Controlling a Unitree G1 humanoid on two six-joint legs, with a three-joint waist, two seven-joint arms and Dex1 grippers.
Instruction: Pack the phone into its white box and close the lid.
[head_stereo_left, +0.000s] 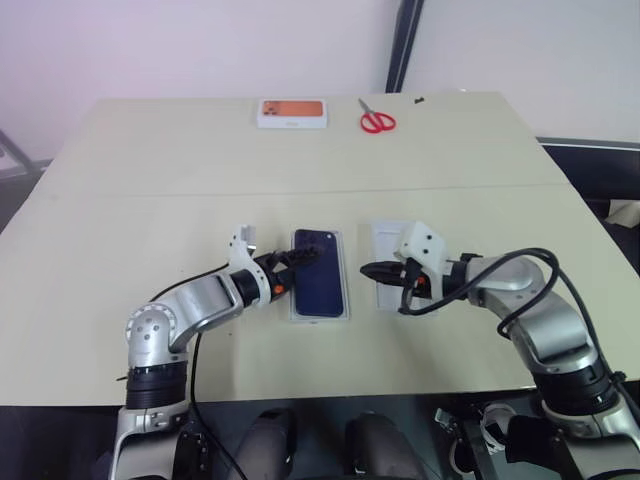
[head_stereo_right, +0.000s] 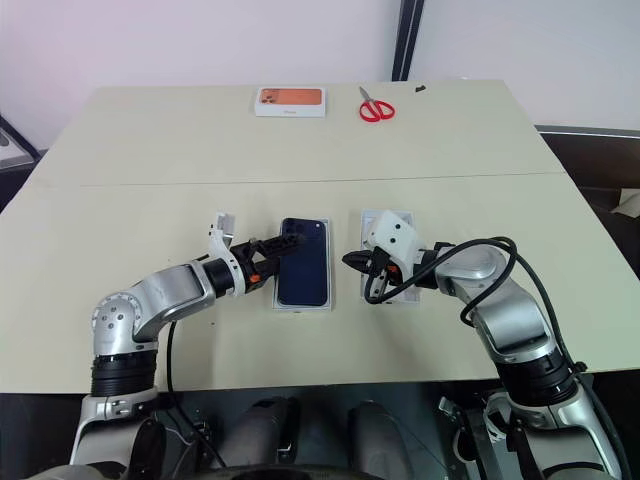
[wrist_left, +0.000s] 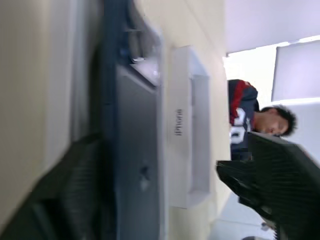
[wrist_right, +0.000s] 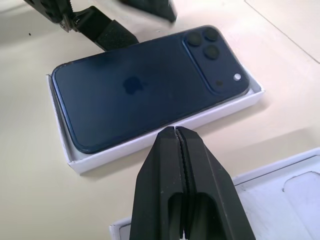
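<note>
Item – the phone (wrist_right: 145, 95): lying flat, back upward, inside the white box (wrist_right: 165, 131), its camera bump at the far end; the box is sitting near the middle of the pale surface (head_stereo_left: 150, 190).

Item – the lid (head_stereo_left: 388, 238): resting plain-white inside upward just to the right of the box, apart from it; the right arm is crossing over its near part.

Item – left hand (head_stereo_left: 303, 258): hanging at the box's left edge, its fingers standing spread, the fingertips reaching over the phone's far left corner; whether they are touching the glass is hard to judge from these angles.

Item – right hand (wrist_right: 176, 131): hovering between box and lid, its two black fingers pressed together with nothing between them, pointing toward the box's right wall.

Item – a white box with an orange picture (head_stereo_left: 292, 113) and red-handled scissors (head_stereo_left: 376, 119): lying at the far edge of the surface, well apart from the work.

Item – a person (wrist_left: 250, 117): appearing in the left wrist view beyond the surface.
</note>
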